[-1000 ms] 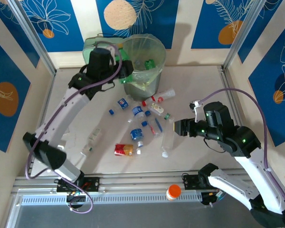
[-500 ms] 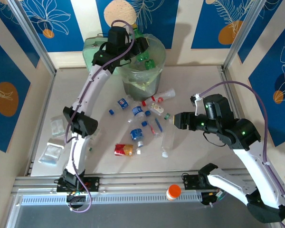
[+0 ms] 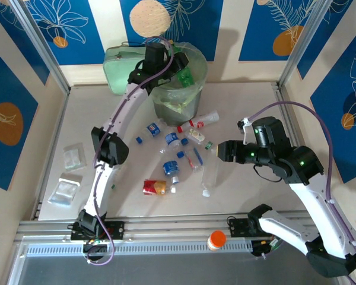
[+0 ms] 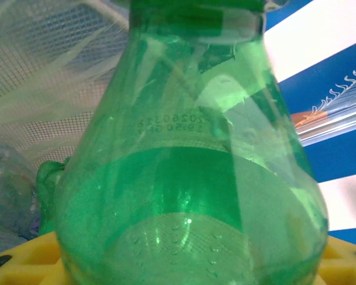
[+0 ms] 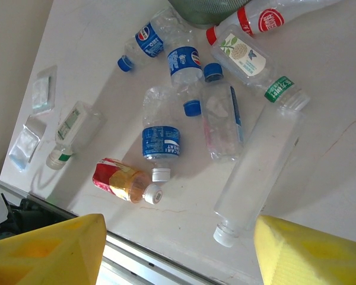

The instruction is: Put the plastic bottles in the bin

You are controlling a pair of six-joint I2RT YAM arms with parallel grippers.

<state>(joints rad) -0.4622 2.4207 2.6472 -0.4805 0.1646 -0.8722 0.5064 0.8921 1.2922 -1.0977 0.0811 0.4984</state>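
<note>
Left gripper (image 3: 179, 66) clamps a green plastic bottle (image 4: 190, 178) over the round grey-green bin (image 3: 188, 105) (unreleased); right gripper (image 5: 178, 237) gapes empty; ten-odd clear labelled bottles (image 3: 172, 167) lie beside the bin.

Walls (image 3: 41, 29) were deep blue panels with white line-drawn leaves, cream bands between. Peach disc (image 3: 149, 18) sat on back panel, orange disc (image 3: 7, 123) on left panel. Aluminium posts (image 3: 38, 44) framed corners. Tabletop (image 3: 249, 95) was pale beige, matte, crossed by soft shadows. Slotted aluminium rails (image 3: 166, 228) ran along near edge.
</note>
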